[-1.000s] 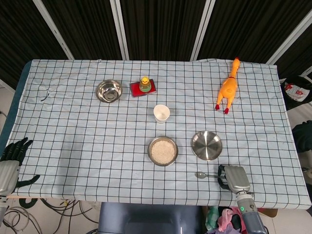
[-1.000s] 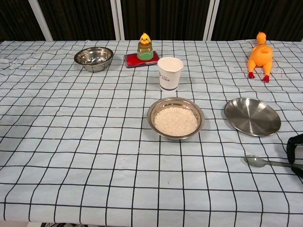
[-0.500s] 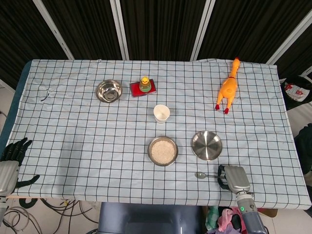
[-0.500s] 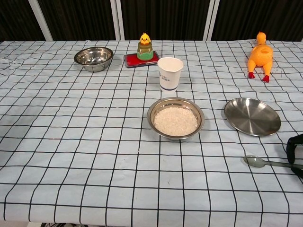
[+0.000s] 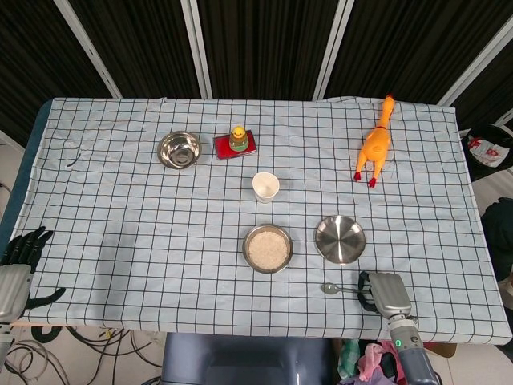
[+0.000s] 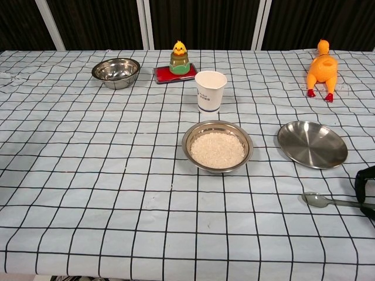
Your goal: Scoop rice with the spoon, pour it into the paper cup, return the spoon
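A metal spoon lies flat on the checked cloth near the front right edge, its bowl pointing left. My right hand sits at the handle's end with its dark fingers curled around it. The steel bowl of rice stands left of the spoon. Just behind that bowl the white paper cup stands upright. My left hand hangs off the table's front left corner, its fingers apart and holding nothing.
An empty steel plate sits just behind the spoon. Farther back are an empty steel bowl, a small duck figure on a red base, and a rubber chicken at the right.
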### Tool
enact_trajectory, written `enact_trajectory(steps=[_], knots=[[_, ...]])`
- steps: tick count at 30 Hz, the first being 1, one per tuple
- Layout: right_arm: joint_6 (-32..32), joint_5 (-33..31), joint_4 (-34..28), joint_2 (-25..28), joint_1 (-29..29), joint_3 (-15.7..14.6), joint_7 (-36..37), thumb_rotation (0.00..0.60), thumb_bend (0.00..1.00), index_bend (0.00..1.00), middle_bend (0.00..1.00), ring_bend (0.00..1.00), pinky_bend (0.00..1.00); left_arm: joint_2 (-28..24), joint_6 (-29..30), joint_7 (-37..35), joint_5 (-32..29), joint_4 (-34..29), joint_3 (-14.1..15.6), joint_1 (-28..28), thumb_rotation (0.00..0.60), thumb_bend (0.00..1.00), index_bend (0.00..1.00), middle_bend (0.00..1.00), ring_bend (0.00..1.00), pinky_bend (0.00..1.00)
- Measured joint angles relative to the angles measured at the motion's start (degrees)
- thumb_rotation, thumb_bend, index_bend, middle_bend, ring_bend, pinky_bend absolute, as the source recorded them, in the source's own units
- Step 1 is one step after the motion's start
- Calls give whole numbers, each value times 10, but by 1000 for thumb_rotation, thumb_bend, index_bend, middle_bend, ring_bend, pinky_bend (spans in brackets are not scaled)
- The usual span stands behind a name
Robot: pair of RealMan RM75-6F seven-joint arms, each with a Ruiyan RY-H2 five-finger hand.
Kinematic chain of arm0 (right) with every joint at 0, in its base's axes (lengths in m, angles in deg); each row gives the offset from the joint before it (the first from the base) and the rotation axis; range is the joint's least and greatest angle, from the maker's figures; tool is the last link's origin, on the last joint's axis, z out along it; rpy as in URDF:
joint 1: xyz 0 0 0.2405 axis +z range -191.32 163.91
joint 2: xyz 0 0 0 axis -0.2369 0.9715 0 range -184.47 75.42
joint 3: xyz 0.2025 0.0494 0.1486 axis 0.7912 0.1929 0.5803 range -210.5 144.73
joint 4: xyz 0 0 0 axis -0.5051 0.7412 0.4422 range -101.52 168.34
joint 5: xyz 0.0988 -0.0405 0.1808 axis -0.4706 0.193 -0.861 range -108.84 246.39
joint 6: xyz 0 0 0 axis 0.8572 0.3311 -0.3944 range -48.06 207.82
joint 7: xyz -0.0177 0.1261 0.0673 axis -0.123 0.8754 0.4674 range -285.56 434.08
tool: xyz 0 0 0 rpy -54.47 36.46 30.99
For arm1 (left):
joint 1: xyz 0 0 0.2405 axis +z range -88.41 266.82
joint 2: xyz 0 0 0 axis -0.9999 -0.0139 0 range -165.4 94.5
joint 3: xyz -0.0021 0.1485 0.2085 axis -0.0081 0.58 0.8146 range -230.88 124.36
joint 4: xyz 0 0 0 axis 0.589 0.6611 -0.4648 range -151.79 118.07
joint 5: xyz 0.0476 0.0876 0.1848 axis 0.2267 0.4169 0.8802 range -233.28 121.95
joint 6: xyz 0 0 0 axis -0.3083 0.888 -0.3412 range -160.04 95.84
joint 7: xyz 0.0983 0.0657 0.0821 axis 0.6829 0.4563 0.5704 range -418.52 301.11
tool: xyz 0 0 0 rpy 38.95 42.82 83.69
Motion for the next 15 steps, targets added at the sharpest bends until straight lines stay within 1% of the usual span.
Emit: enact_trajectory(steps=[6,15], knots=[[1,1,0,1,1,-1,1,600,441,597,1000,1000,1000,0,1,0,0,0,0,0,600,10,0,0,0,0],[-2,8,-6,6,2,-1,2,600,449,603,1000,1000,1000,0,1,-2,1,0,0,0,600,11,0,0,0,0]])
